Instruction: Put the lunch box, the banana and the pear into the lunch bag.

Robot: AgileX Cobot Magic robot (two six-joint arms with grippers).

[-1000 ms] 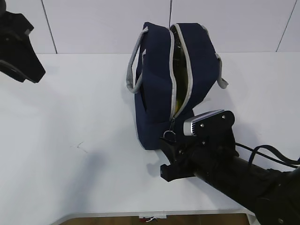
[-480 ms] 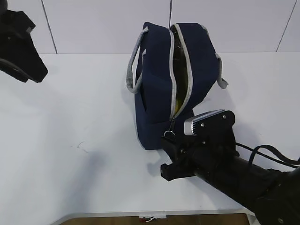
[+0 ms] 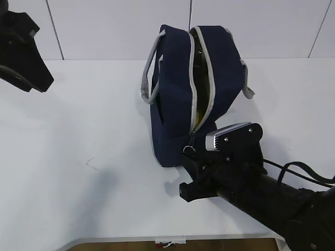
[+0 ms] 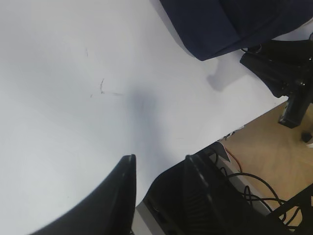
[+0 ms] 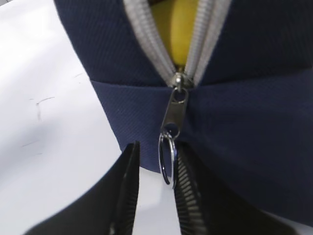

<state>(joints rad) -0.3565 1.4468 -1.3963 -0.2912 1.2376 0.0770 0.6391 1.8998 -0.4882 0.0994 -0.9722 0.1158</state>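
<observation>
Risk noted: ring pull point(image 5: 167, 159) between right gripper point(image 5: 155, 196) fingers, spread, not yet pinched; could slip aside. Lunch bag point(image 3: 180, 99) just ahead on desk point(image 3: 78, 130), yellow fruit inside. Left gripper point(image 4: 159, 191) spread, empty.

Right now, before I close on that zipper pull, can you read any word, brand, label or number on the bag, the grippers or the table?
None: no readable text in any view.
Navy-blue fabric lunch bag: plain panels, no logo.
Metal ring zipper pull: no marking visible.
White table: only faint scratch marks, not writing.

Navy lunch bag point(image 3: 178, 104), grey zipper point(image 5: 146, 41)
</observation>
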